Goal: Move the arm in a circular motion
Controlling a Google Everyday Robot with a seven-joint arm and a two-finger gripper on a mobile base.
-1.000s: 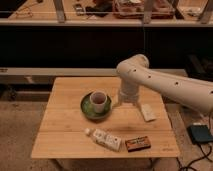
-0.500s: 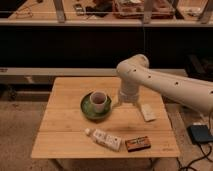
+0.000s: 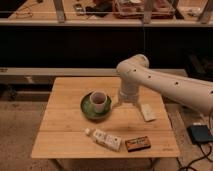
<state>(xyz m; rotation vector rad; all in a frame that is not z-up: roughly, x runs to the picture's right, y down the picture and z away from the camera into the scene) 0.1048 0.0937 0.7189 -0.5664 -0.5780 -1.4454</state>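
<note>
The arm [image 3: 165,84] is glossy white with small dark dots. It reaches in from the right edge, bends at a rounded elbow [image 3: 132,67] and drops toward the wooden table [image 3: 65,130]. Its narrower pale tip, the gripper [image 3: 124,98], hangs well above the tabletop, right of a white cup [image 3: 98,100] standing on a green plate [image 3: 87,109].
A flat white packet [image 3: 148,112] lies right of the gripper. Near the table's front edge lie a small white bottle [image 3: 104,138] and a dark snack bar [image 3: 137,144]. A dark device [image 3: 201,134] with a cable sits on the floor at right. Shelving runs along the back.
</note>
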